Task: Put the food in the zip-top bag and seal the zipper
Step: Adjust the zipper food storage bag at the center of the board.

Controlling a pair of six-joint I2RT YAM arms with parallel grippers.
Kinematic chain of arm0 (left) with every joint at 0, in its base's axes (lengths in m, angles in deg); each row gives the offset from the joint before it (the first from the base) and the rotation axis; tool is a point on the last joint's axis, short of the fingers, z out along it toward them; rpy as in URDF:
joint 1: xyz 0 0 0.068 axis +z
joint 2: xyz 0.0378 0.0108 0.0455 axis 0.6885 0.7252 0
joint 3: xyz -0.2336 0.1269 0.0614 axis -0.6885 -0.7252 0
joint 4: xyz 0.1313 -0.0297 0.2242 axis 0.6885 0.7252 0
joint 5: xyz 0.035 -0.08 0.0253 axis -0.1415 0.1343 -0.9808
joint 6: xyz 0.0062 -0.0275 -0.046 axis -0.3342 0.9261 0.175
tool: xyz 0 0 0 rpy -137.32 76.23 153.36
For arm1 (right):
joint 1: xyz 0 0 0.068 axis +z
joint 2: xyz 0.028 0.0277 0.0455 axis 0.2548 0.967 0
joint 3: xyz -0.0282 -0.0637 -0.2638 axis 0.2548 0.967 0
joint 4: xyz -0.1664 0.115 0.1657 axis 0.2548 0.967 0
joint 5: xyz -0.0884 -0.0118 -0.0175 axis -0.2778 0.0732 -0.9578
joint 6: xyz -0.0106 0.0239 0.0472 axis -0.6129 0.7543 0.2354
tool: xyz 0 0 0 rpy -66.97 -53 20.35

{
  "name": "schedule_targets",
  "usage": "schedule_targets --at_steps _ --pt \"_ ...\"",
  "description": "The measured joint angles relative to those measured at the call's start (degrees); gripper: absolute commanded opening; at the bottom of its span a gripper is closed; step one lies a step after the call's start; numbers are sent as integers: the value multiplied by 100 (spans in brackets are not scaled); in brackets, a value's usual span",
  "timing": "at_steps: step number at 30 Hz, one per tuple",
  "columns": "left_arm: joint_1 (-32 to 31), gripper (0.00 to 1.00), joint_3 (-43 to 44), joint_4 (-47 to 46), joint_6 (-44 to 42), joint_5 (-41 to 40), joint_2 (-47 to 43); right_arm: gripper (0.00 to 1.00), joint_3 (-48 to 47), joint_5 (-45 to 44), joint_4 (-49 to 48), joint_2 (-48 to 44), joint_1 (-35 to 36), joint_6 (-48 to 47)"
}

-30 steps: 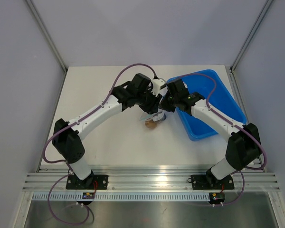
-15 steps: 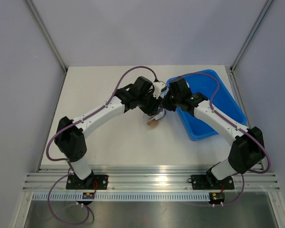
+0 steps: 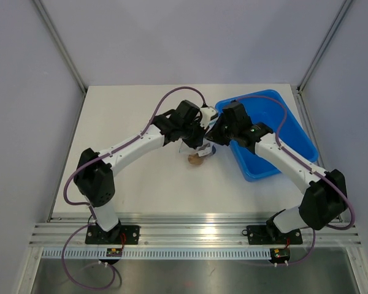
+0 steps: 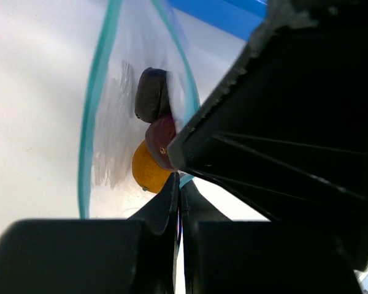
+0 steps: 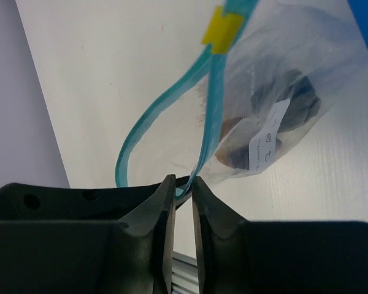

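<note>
The zip-top bag (image 3: 200,151) hangs from my left gripper just above the table. In the left wrist view its teal zipper (image 4: 89,122) gapes in a loop, with the food inside: a dark piece (image 4: 152,94), a maroon piece (image 4: 161,131) and an orange piece (image 4: 146,168). My left gripper (image 4: 180,187) is shut on the zipper edge. In the right wrist view my right gripper (image 5: 183,184) is opening and has let go of the zipper strip (image 5: 153,116) below a yellow tab (image 5: 224,27). The food (image 5: 294,98) shows dimly through the plastic. From above, the left gripper (image 3: 202,136) and right gripper (image 3: 212,138) meet over the bag.
The big blue tray (image 3: 282,116) lies on the table just right of the bag, under my right arm; its edge shows in the left wrist view (image 4: 233,12). A white label (image 5: 267,144) sits on the bag. Grey walls and frame posts enclose the table.
Both wrists have shifted slightly to the right. The bag is now held by my left gripper only and has barely moved.
</note>
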Motion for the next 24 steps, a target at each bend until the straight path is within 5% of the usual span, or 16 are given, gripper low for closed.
schedule_targets --at_steps 3,14,24 --pt "46 0 0 37 -57 195 0 41 105 17 11 -208 -39 -295" --pt "286 0 -402 -4 -822 717 -7 44 190 1075 223 -1681 -1523 -2894" --pt "402 0 -546 -9 -1572 1200 -87 52 1552 2124 -824 -1836 -1545 -5093"
